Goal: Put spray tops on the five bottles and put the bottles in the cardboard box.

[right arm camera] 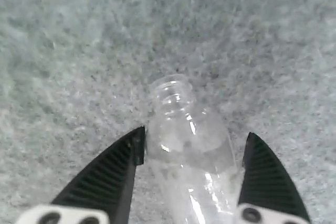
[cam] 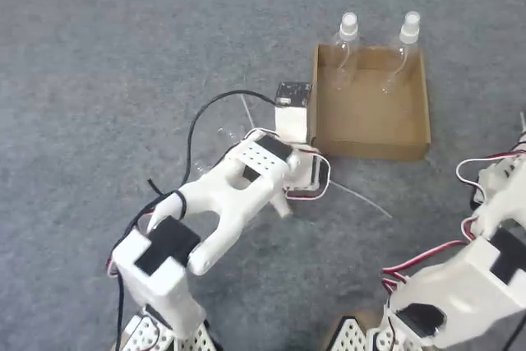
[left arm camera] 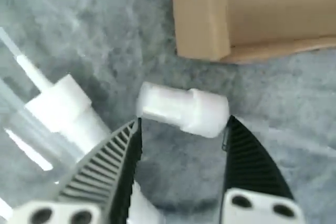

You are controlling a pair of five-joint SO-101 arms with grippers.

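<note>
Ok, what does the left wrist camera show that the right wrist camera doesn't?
Left wrist view: a loose spray top lying on the carpet at the open left gripper, a second spray top beside it, and a corner of the cardboard box. Right wrist view: a clear bottle with no top, at the right gripper. Both: grey carpet.

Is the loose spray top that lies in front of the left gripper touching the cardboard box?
Apart. The left wrist view shows a strip of bare grey carpet between the spray top and the near corner of the cardboard box.
</note>
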